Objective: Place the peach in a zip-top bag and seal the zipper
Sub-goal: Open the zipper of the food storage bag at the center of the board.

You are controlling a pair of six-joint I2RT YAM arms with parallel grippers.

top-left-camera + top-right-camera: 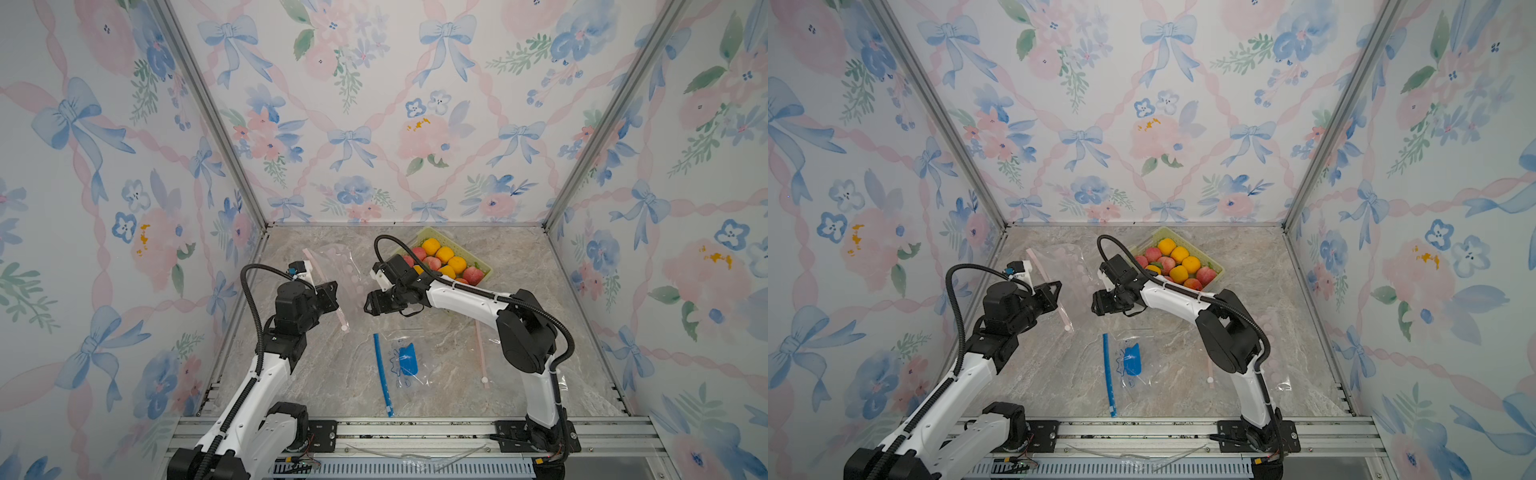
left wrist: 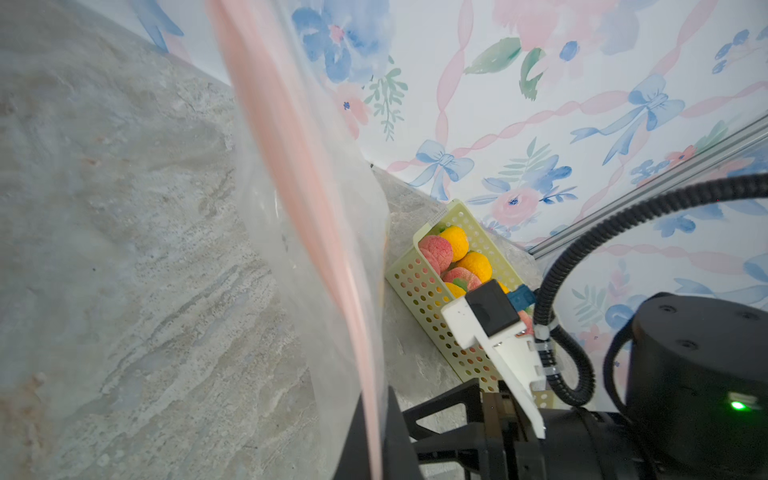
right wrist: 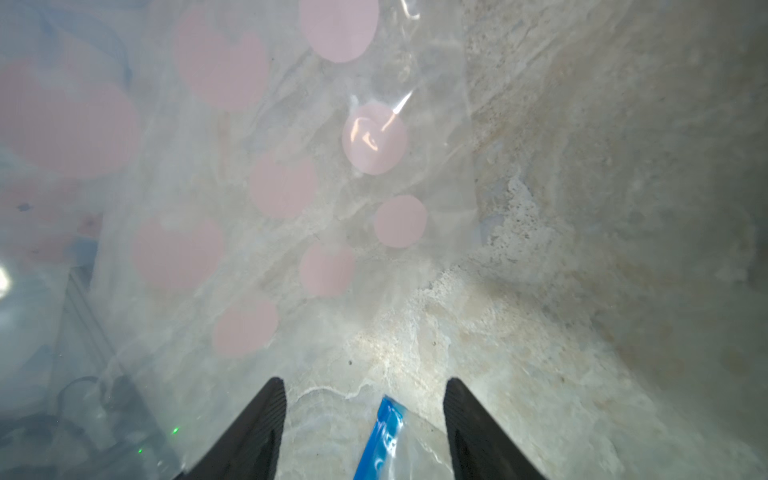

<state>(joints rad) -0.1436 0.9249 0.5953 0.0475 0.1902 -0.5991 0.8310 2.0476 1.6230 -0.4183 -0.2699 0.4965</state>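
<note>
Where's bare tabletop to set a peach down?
Bare table near-left, between left arm and blue bag; also the far-right strip beside the basket. Crowded: centre, left end effector and right end effector by the pink bag; near-right, a third bag under the right arm.

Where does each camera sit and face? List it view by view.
Top views: high at the front, facing down toward the back wall; left gripper and right gripper show.
Left wrist: on the left arm, facing along the pink bag to the basket; its finger and the right arm show.
Right wrist: on the right arm, facing down at the table; its open fingers show.
Shared: both wrist views show the pink bag.
</note>
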